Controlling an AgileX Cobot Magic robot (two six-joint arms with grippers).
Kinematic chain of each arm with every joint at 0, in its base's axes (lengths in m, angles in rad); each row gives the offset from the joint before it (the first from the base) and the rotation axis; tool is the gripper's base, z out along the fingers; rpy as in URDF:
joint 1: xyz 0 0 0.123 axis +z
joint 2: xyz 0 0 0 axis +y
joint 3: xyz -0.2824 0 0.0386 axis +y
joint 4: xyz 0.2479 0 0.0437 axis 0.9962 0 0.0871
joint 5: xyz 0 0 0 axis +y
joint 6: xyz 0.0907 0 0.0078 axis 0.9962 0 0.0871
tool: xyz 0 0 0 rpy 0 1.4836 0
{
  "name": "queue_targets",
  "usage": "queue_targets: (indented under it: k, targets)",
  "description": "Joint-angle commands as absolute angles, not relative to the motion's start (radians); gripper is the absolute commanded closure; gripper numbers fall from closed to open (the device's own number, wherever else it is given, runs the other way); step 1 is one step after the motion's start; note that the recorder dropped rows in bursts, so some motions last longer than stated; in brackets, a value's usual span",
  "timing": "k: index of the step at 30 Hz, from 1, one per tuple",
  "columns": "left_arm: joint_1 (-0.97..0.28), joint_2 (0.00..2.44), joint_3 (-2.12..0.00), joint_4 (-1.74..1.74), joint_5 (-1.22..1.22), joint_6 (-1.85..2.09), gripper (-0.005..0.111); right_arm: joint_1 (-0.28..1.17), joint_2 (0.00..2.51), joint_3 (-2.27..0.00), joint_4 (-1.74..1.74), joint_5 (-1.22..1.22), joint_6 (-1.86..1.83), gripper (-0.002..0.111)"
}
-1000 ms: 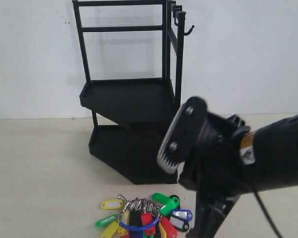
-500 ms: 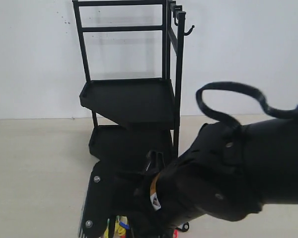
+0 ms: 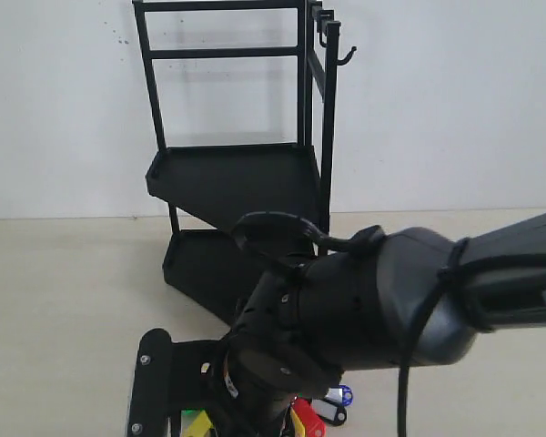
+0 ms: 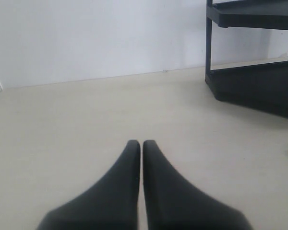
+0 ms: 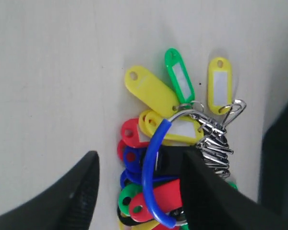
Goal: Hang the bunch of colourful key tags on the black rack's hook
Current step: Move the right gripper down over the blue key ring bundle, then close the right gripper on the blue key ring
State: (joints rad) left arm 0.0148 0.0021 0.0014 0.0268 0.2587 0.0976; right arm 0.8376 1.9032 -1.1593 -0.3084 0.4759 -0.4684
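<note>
Exterior: the bulky black right arm (image 3: 364, 309) sits low over the colourful plastic key tag bunch (image 3: 311, 421), which lies on the beige table (image 3: 64, 300) in front of the tall black metal rack (image 3: 237, 182). Left wrist: the left gripper (image 4: 141, 146) has its fingers pressed together. Right wrist: the right gripper (image 5: 140, 160) is partly open, straddling the bunch's blue loop (image 5: 151, 158).

Pale beige surface (image 3: 64, 300) below; plain white wall (image 3: 455, 109) behind.

Right gripper (image 5: 141, 160) poised over the colourful key tag bunch (image 5: 169, 130) on a pale tabletop (image 5: 48, 72), jaws partly open; the blue loop (image 5: 147, 172) lies in the gap between the two dark fingers (image 5: 77, 191); one fingertip covers part of the metal rings (image 5: 216, 141); yellow and green tags fan out beyond the fingertips; red tags lie nearer the other finger; contact cannot be told.
</note>
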Motion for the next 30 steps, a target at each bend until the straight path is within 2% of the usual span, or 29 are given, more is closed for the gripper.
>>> queue_targets:
  k: [1, 4, 30]
  targets:
    - [0.014, 0.000, 0.000, 0.023, 0.254, 0.097, 0.102, 0.835, 1.944, -1.168, -0.407, 0.484, -0.368, 0.058]
    - [0.014, 0.000, 0.000, 0.023, 0.254, 0.097, 0.102, 0.797, 1.948, -1.168, -0.497, 0.471, -0.112, 0.058]
    - [0.014, 0.000, 0.000, 0.023, 0.254, 0.097, 0.102, 0.836, 1.976, -1.168, -0.503, 0.481, -0.245, 0.058]
